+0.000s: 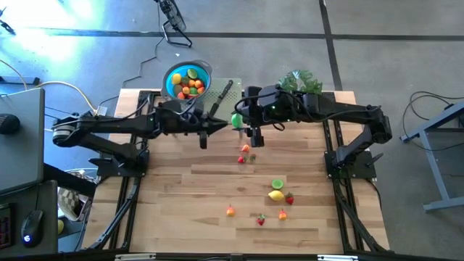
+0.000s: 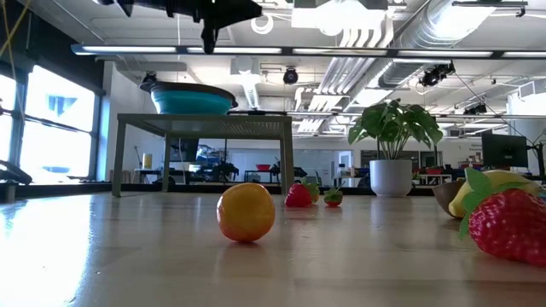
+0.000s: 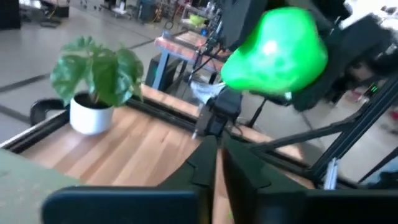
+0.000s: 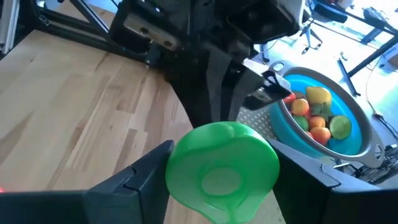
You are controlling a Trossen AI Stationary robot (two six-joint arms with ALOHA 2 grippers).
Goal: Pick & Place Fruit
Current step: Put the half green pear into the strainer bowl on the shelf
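This is a robotics lab set in an open industrial hall. Bare ducts and pipes (image 2: 426, 30) run under the ceiling beside strip lights (image 2: 196, 49), and the floor is grey concrete (image 1: 406, 51) with cables trailing across it. A wooden bench on a black metal frame (image 1: 217, 181) stands at the centre, with a desk, keyboard and mouse (image 1: 29, 233) to its left.

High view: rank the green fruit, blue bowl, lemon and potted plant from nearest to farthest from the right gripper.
1. Green fruit: held in the right gripper.
2. Blue bowl and potted plant: behind, on opposite sides; too close to call.
3. Lemon: farthest, toward the table's front.
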